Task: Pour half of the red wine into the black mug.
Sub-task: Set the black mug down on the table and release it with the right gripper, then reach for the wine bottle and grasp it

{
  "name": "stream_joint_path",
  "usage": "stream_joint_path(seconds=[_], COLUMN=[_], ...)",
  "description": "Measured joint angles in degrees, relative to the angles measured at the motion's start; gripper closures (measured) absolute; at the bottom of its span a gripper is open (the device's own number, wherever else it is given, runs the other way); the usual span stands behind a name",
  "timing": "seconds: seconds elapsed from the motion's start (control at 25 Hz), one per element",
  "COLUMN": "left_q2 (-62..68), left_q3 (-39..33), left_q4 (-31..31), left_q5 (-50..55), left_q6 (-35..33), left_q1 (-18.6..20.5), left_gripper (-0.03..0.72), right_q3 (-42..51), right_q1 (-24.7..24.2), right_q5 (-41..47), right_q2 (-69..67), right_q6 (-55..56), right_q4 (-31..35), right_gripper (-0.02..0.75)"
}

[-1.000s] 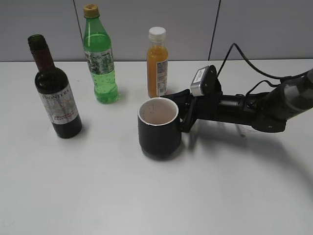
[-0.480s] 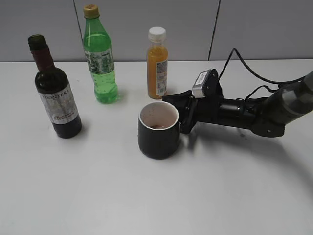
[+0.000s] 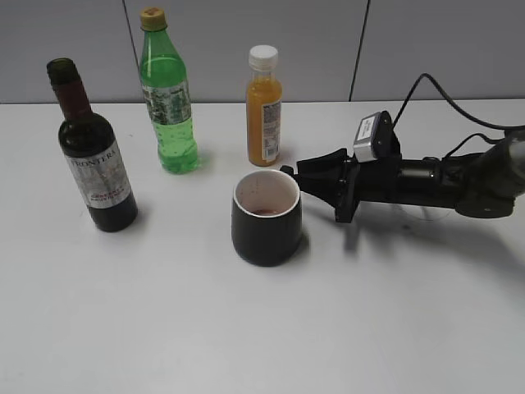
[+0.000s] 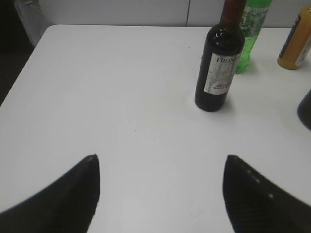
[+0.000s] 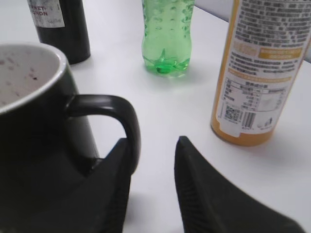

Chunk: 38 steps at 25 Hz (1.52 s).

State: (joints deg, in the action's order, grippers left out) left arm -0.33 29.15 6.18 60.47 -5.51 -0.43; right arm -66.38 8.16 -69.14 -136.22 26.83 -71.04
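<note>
White table [image 3: 164,328] before a grey wall: I see the wine bottle [image 3: 92,152] upright, well left of the black mug [image 3: 265,217]. Just right of the mug, my right gripper [image 3: 316,178] has its jaws parted, fingertips beside the handle [image 5: 116,119], gripping nothing. My left gripper [image 4: 160,187] is spread wide.

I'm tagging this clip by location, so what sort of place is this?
Probably a lab or office test bench, not a kitchen: a bare white table, plain grey wall panels behind it, and a staged set of wine bottle, green bottle, juice bottle and black mug.
</note>
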Motion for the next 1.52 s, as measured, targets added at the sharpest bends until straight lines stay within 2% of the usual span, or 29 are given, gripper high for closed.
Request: stream_joint_path(seconds=[0.28,0.6,0.68,0.88,1.0,1.2,1.44,1.52], left_q2=[0.0,0.0,0.0,0.0,0.0,0.0,0.0,0.0], left_q3=[0.0,0.0,0.0,0.0,0.0,0.0,0.0,0.0], left_q4=[0.0,0.0,0.0,0.0,0.0,0.0,0.0,0.0], left_q5=[0.0,0.0,0.0,0.0,0.0,0.0,0.0,0.0], left_q6=[0.0,0.0,0.0,0.0,0.0,0.0,0.0,0.0], left_q1=[0.0,0.0,0.0,0.0,0.0,0.0,0.0,0.0], left_gripper=[0.099,0.099,0.099,0.099,0.099,0.099,0.099,0.099], right_q3=[0.0,0.0,0.0,0.1,0.1,-0.9,-5.8,-7.2], right_q1=[-5.0,-11.1,-13.2,-17.0,-17.3,-17.3,-17.3,-17.3], right_q5=[-0.1,-0.2,-0.2,1.7,14.6,38.4,67.6,74.7], right_q2=[1.3,1.6,2.4,7.4,11.7,17.5,23.3,24.6], right_q6=[2.6,3.3,3.3,3.3,3.3,3.6,6.7,1.0], right_q4=[-6.6,-6.5,-4.4,0.3,5.5,26.3,34.6,41.7], right_gripper=[0.499,0.484,0.425,0.153,0.087,0.08,0.09,0.094])
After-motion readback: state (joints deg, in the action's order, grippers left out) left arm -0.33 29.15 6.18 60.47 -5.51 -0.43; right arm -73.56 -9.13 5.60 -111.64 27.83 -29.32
